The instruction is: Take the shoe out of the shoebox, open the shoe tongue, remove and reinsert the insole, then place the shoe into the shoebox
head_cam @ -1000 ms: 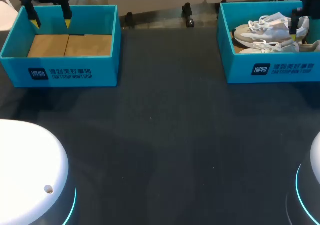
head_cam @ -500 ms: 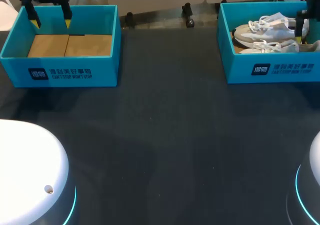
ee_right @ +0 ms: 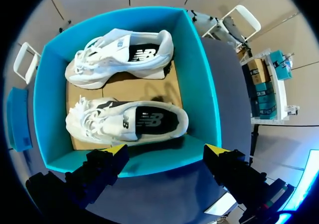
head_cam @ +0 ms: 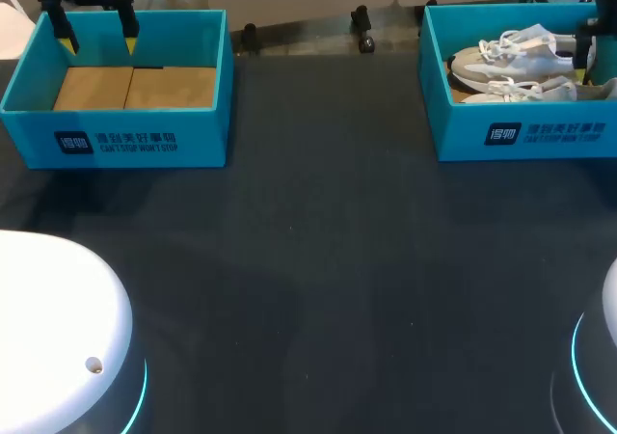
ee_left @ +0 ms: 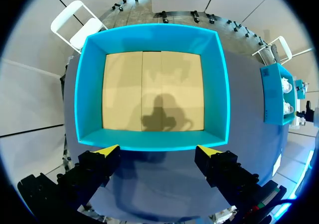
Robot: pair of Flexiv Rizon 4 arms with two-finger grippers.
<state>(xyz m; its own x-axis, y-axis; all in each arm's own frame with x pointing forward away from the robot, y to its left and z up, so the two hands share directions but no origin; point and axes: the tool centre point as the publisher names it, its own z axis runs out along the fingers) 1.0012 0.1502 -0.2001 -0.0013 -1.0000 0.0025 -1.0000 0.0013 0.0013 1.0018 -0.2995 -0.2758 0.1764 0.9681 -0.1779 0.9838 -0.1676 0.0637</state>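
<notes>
Two white lace-up shoes lie side by side in the blue shoebox [head_cam: 549, 133] at the table's far right, one shoe [head_cam: 511, 58] behind the other shoe [head_cam: 525, 90]. My right gripper [head_cam: 588, 53] hangs open over the box's right end. From its wrist I look down into the shoebox [ee_right: 204, 84]. The right gripper [ee_right: 164, 149] is above the box wall beside the closer shoe [ee_right: 124, 120], and the other shoe [ee_right: 122, 55] lies further ahead. My left gripper [head_cam: 96, 37] stands open over the second box, holding nothing.
The second blue box [head_cam: 116, 140] at the far left holds only a cardboard floor [ee_left: 152, 92]; the left gripper [ee_left: 157, 150] hovers above it. The dark table [head_cam: 318, 260] stretches between the boxes. White robot bases fill both near corners.
My right gripper has drifted to the right over the shoebox, toward the view's edge. The left arm and both shoes have stayed put.
</notes>
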